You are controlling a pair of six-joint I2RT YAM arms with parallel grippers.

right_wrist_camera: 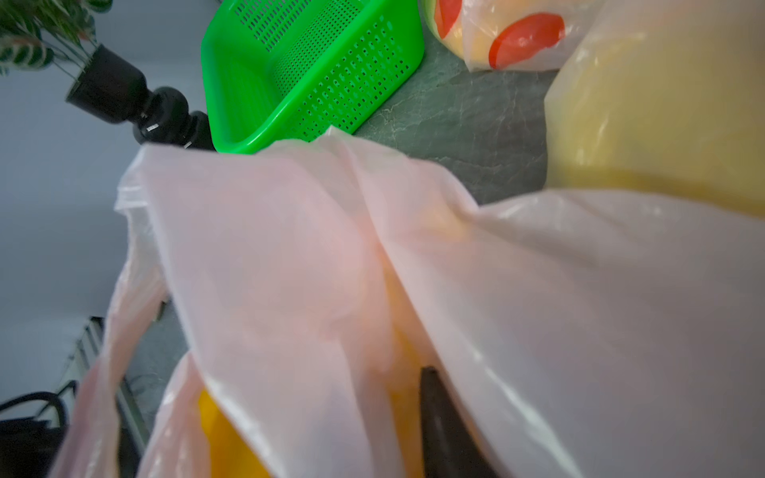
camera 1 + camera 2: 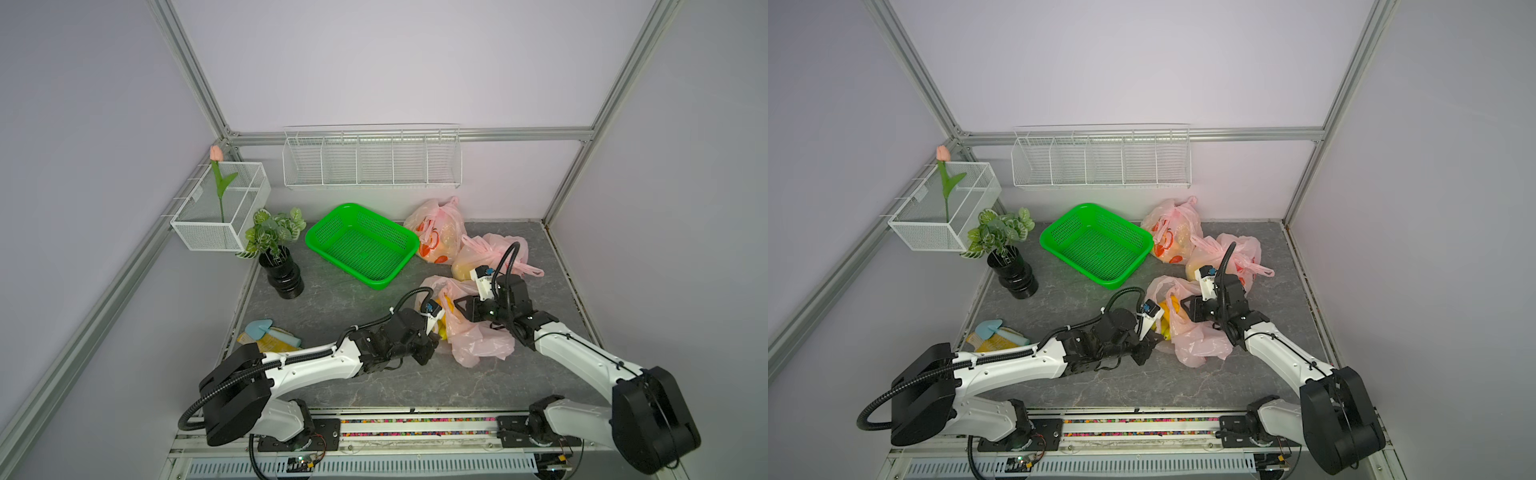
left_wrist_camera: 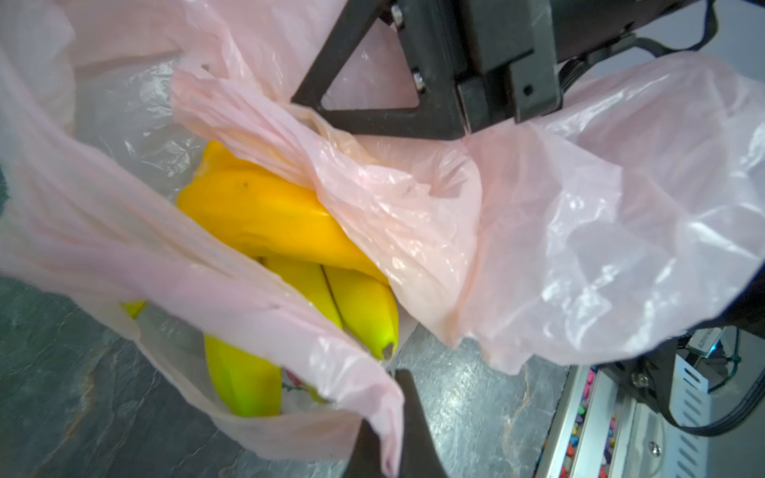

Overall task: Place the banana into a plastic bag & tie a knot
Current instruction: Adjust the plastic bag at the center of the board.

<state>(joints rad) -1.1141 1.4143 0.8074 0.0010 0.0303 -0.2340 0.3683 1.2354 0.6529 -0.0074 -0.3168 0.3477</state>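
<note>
The banana [image 3: 265, 215], a yellow bunch, lies inside the open pink plastic bag [image 2: 478, 338]. The bag sits on the grey table [image 2: 324, 307] just right of centre in both top views, between the two arms. The left end effector [image 3: 387, 418] is pressed together on the film of the bag's rim, at the bottom of the left wrist view. The right end effector [image 2: 462, 308] is at the bag's upper edge. Plastic drapes over it, so I cannot tell whether it is spread or gripping. A green basket [image 2: 361, 245] stands above the bag in frame. A red-printed filled bag [image 2: 436, 235] lies to the right of the basket.
</note>
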